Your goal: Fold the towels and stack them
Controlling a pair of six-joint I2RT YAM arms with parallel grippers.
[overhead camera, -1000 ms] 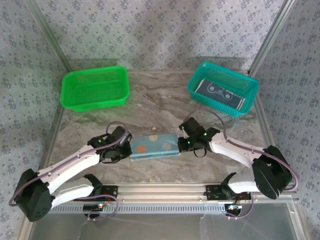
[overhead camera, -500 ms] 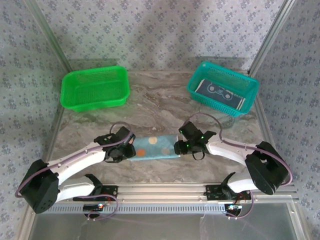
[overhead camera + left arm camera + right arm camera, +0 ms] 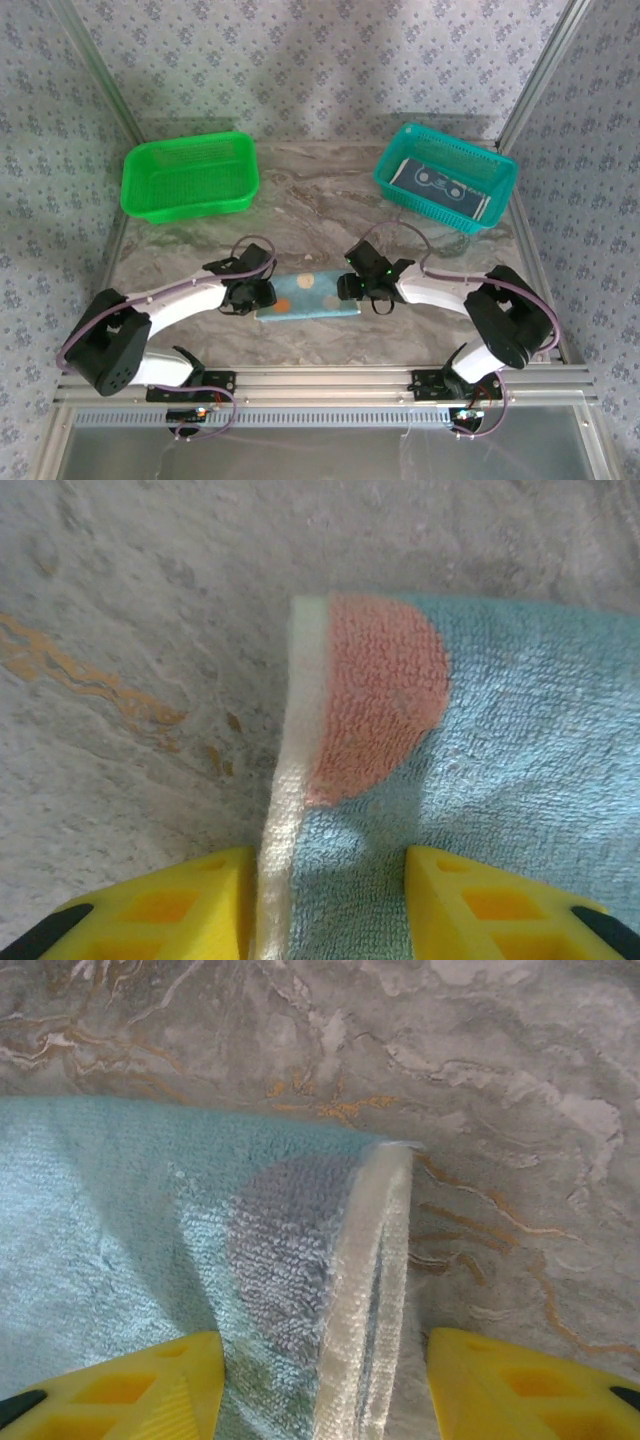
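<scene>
Folding in hand: light blue dotted cloth towel [image 3: 305, 292] lies on the counter, left gripper [image 3: 325, 872] and right gripper [image 3: 325, 1358] each spread astride an end, clamping nothing; next, probably, both pinch and lift together.

The left gripper [image 3: 262, 293] and the right gripper [image 3: 345, 288] sit low, pointing inward toward each other, each with its jaws spread wide apart.

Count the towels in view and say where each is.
2. One towel lies on the table between the left pincer and right pincer. A darker folded towel sits in the teal basket; more may hide beneath it.
</scene>
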